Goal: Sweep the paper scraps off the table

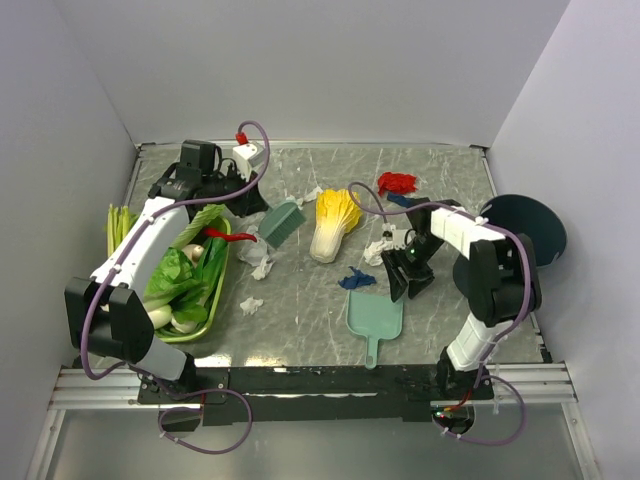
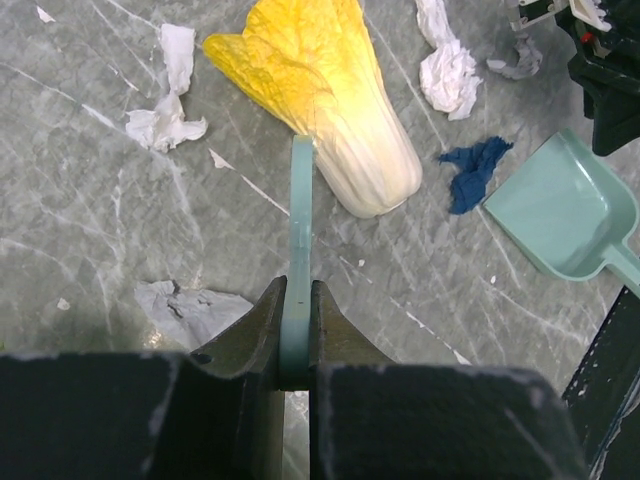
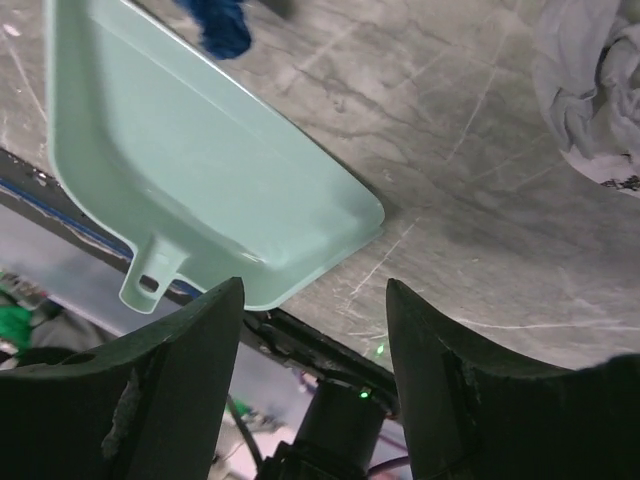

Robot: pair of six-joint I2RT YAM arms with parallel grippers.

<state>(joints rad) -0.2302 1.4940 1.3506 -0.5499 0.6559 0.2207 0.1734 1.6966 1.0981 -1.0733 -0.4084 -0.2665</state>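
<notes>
Scraps [image 1: 262, 265] lie strewn over the bench [image 1: 300, 325]: white wads on either side of the cabbage [image 1: 335, 222], a blue scrap [image 2: 475, 170] just beyond the mouth of the dustpan [image 1: 375, 315], and a red scrap [image 1: 397, 183] near the far edge. My left tool [image 2: 297, 297] is pressed together on the thin grip of the sweeper [image 2: 302, 200], seen edge-on with its far end pointing at the cabbage; whether it touches I cannot tell. My right tool [image 3: 310, 290] is spread wide and holds nothing, hovering at the dustpan's right-hand corner by its mouth. Step in hand, as I judge it: gathering the wads toward the pan. Done well, the blade rides flat and low on the bench and draws each wad in short, light strokes toward the pan mouth. The pan should be steadied first, since so light a pan would likely slide under a push. Thin paper may lift, or slip beneath a raised blade. To mind: the cabbage lies beside the path from the left-hand wads to the pan, so strokes should pass it by rather than shove it. A chili [image 1: 228, 236] rests by the rim of the tray [image 1: 218, 295], close to one white wad; the sweep there should leave both alone.
</notes>
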